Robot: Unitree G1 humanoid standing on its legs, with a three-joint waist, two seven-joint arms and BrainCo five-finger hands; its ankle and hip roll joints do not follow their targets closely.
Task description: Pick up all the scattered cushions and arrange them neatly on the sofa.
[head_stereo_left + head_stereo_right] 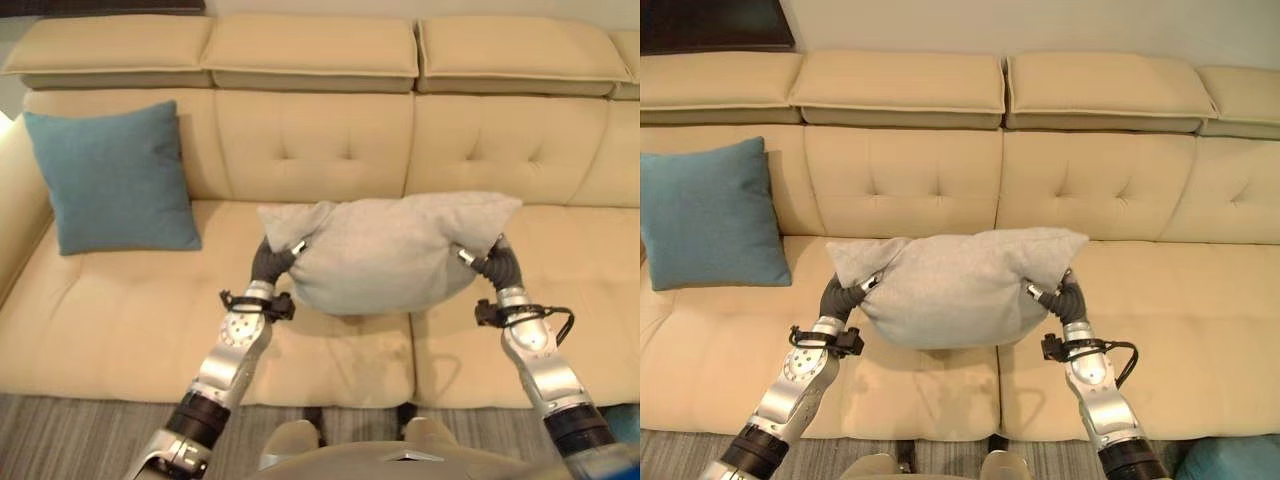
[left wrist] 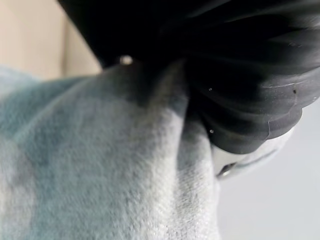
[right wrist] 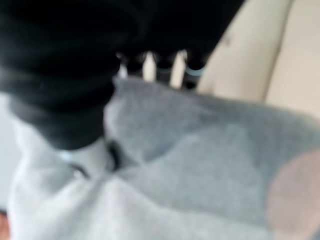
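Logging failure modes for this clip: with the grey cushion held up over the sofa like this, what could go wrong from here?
1. The soft grey fabric cushion sags between the left hand and right hand, which sit at its sides with fingers buried in cloth; it could slip out.
2. Released here, above the beige tufted sofa seat, it may land flat, not upright like the teal square cushion against the backrest.

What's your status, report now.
Left robot hand and right robot hand grip grey cushion over sofa. Teal cushion already placed. Nothing blocking.
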